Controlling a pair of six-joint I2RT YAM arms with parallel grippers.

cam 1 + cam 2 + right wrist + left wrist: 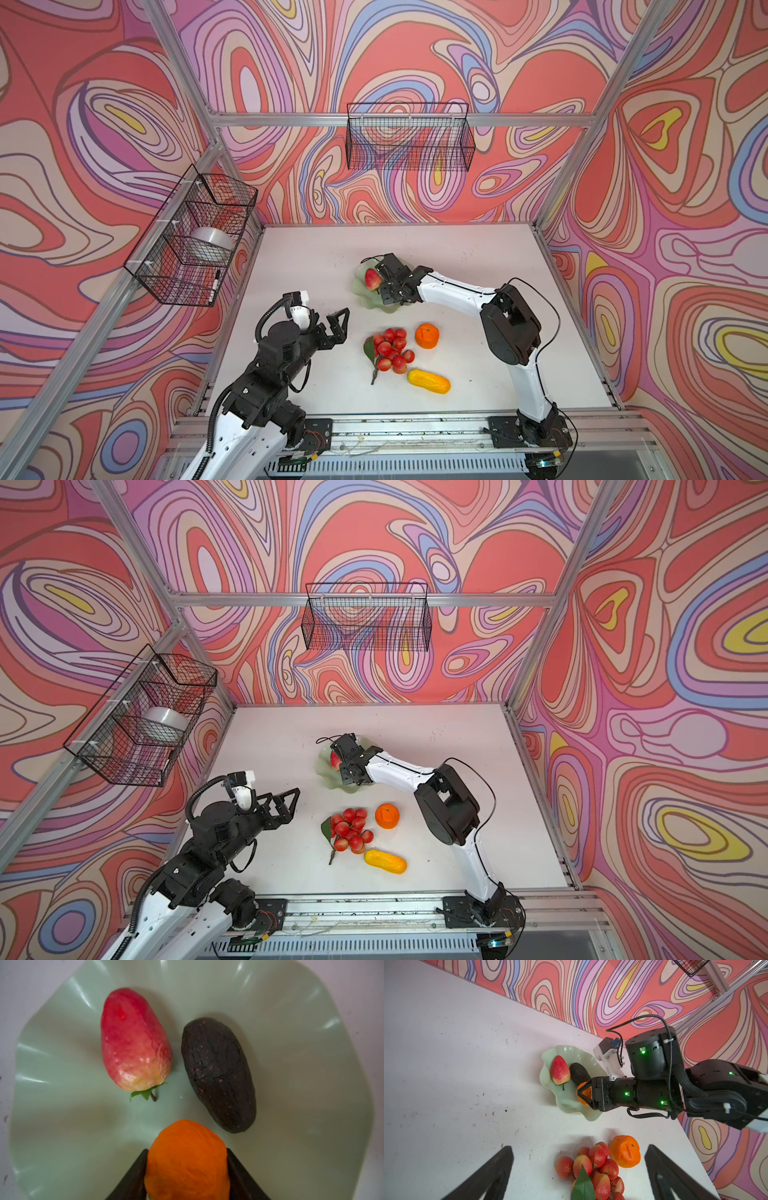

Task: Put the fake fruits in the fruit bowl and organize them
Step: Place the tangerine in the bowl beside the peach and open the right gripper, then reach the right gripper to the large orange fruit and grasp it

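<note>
Robot's right gripper (583, 1093) reaches over the near side of the fruit bowl (62, 1136). Its two black fingers (133, 1178) press against opposite sides of an orange (187, 1159). The orange sits squarely between them and bulges past their tips toward the dish's middle. Whether it touches the dish cannot be told.

Lying in the pale green, wavy-rimmed dish are the pear-like fruit (135, 1041) and the avocado (218, 1074), side by side, close but apart, with their long axes nearly parallel. The pear-like fruit's broad yellowish end, with its green stem, points at the gripper, and its narrow red end points away. The avocado slants a little, and its near end is the part closest to the orange.

On the white table (478, 270), nearer the robot, a second orange (427, 336) stands just beside the grape bunch (390, 351). The bunch's leaf lies on the left and its stem points to the front edge. The ribbed yellow oblong (429, 381) lies just in front of the bunch, its long axis running across the table.

The left gripper (338, 328) hovers left of the grapes, jaws spread wide. On the left wall a wire basket (166, 286) holds a white round bowl (212, 243).
</note>
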